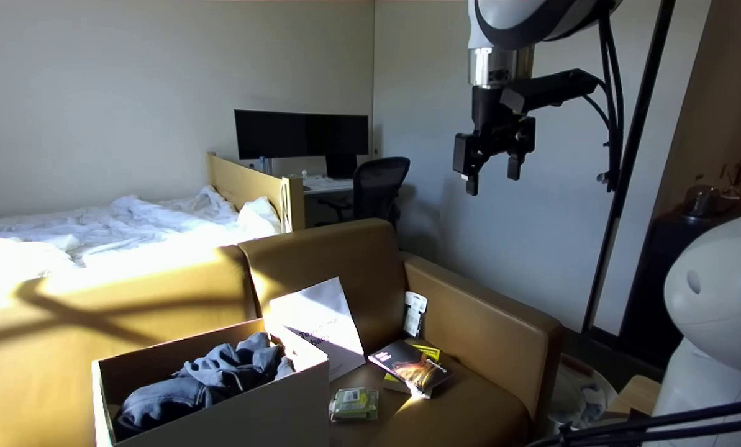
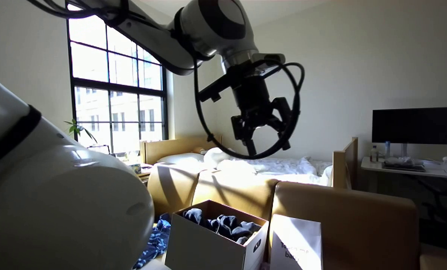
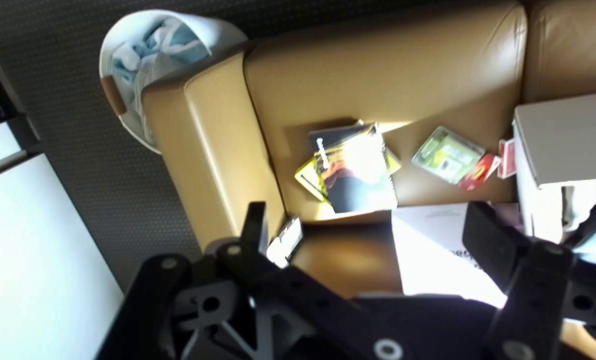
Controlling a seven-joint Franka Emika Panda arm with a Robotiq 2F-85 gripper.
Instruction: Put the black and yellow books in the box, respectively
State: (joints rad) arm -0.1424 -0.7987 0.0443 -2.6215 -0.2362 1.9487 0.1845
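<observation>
A black book (image 1: 409, 365) with an orange and white pattern lies on the sofa seat near the armrest. A yellow book (image 1: 394, 383) lies beneath it, turned at an angle, mostly covered. The wrist view also shows the black book (image 3: 355, 175) and a corner of the yellow book (image 3: 309, 178). The white box (image 1: 240, 416) stands open on the sofa with dark blue cloth (image 1: 221, 379) inside; it also shows in an exterior view (image 2: 208, 243). My gripper (image 1: 493, 180) is open and empty, high above the sofa; its fingers (image 3: 367, 215) are wide apart. The books are out of view in an exterior view.
A white bag (image 1: 323, 326) with printing leans on the backrest between box and books. A green pack (image 1: 353, 405) lies before it, with a red packet (image 3: 479, 172) beside it. A white packet (image 1: 415, 314) leans by the armrest (image 1: 482, 304). A laundry basket (image 3: 223, 37) stands beyond the armrest.
</observation>
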